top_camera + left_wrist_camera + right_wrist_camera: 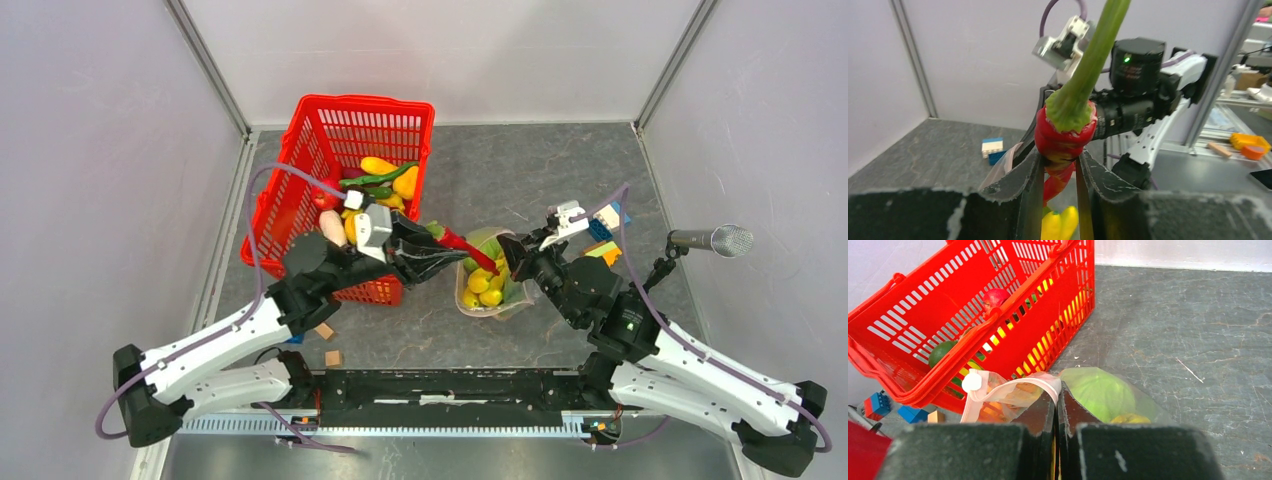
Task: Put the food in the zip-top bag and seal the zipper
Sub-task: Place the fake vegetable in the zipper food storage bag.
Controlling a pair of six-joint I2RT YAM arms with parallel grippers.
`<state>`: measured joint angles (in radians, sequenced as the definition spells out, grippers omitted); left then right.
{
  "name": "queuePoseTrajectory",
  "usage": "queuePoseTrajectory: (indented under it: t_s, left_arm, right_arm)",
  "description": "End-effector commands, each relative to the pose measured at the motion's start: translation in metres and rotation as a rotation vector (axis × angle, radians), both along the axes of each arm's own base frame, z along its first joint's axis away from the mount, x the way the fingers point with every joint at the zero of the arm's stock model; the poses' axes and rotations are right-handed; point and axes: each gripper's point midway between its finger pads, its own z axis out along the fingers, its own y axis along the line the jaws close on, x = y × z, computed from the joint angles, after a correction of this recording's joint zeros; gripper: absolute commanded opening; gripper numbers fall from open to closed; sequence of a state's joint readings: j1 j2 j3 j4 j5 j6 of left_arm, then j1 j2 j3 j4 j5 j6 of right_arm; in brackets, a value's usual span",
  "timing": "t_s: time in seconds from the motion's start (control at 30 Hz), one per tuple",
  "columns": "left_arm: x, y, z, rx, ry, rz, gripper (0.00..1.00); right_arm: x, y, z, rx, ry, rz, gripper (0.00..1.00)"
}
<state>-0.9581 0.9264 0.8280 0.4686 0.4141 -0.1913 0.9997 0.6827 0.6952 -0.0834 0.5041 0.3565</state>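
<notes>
Grey table [560, 190], clear bag [487, 306], red pepper [1063, 136]

Left gripper [1060, 162]: both fingers [1030, 195] clamped on the red body of a toy chili pepper [1063, 135]. The pepper's green stem [1093, 55] rises tilted up and to the right, out of frame. Below the pepper, between the fingers, sits a yellow food piece [1060, 225]. Left of the fingers, an edge of the zip-top bag [998, 169] shows, clear with a pinkish strip. The right arm [1143, 100] faces the camera just behind the pepper, green indicator lit. A white and blue block [992, 150] lies on the grey table [923, 150].
</notes>
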Motion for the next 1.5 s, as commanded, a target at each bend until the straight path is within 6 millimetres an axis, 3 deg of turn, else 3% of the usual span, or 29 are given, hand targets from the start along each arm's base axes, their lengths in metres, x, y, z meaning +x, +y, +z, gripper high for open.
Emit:
queuePoseTrajectory:
  t_s: [0.0,0.2,0.47,0.73,0.8,0.9,1.03,1.13,1.3,1.47]
  left_arm:
    - [0.022,-0.014,-0.012,0.044,-0.106,0.137,0.02]
    - [0.032,-0.036,-0.048,0.196,-0.207,0.242,0.02]
    - [0.043,-0.048,-0.102,0.448,-0.306,0.332,0.03]
    - [0.057,-0.058,-0.137,0.56,-0.32,0.369,0.08]
    - [0.059,-0.056,-0.141,0.588,-0.321,0.38,0.15]
    - [0.057,-0.055,-0.136,0.599,-0.307,0.37,0.31]
    - [0.041,-0.055,-0.1,0.492,-0.255,0.311,0.63]
    - [0.029,-0.052,-0.071,0.428,-0.224,0.266,0.72]
    - [0.013,-0.051,-0.054,0.432,-0.209,0.179,0.73]
    - [-0.008,-0.063,-0.066,0.481,-0.178,0.038,0.69]
  right_arm:
    - [-0.004,0.003,0.041,0.142,-0.073,0.023,0.05]
    - [-0.006,0.003,0.045,0.152,-0.079,0.034,0.04]
    - [-0.005,-0.003,0.046,0.164,-0.085,0.009,0.05]
    - [-0.005,-0.005,0.047,0.165,-0.086,0.002,0.05]
    - [-0.005,-0.008,0.046,0.166,-0.085,-0.007,0.05]
    - [-0.005,-0.011,0.046,0.173,-0.087,-0.019,0.05]
    - [-0.004,-0.013,0.042,0.172,-0.083,-0.032,0.06]
    - [-0.003,-0.013,0.041,0.168,-0.079,-0.035,0.06]
    - [-0.003,-0.012,0.039,0.165,-0.077,-0.036,0.06]
    - [-0.002,-0.011,0.04,0.163,-0.079,-0.034,0.07]
